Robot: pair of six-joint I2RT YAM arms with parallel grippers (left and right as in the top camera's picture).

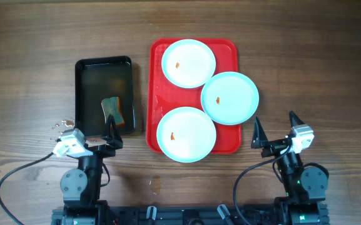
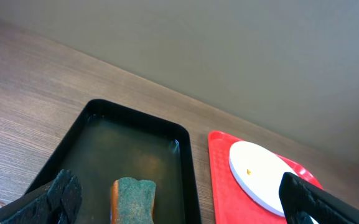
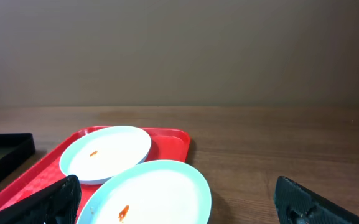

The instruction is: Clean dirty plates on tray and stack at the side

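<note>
Plates [image 1: 188, 63], three, dirty, are lying on the red tray [image 1: 157, 94], none cleaned yet; left gripper [image 2: 182, 196] and right gripper [image 1: 274, 130] are hanging spread and empty at 8 and 4 o'clock, the next move calling for the sponge [image 1: 113, 107] in the black tray [image 1: 83, 81] at 9 o'clock, nothing blocking.

Two black arms [image 1: 80, 181], white wrist blocks [image 1: 302, 132], looping black cables [image 1: 8, 181], pointed dark fingers [image 1: 256, 132], perhaps a green light [image 1: 302, 217].

Robot lab bench — wood-grain table [image 1: 30, 37], bare beige wall [image 3: 179, 50]
</note>
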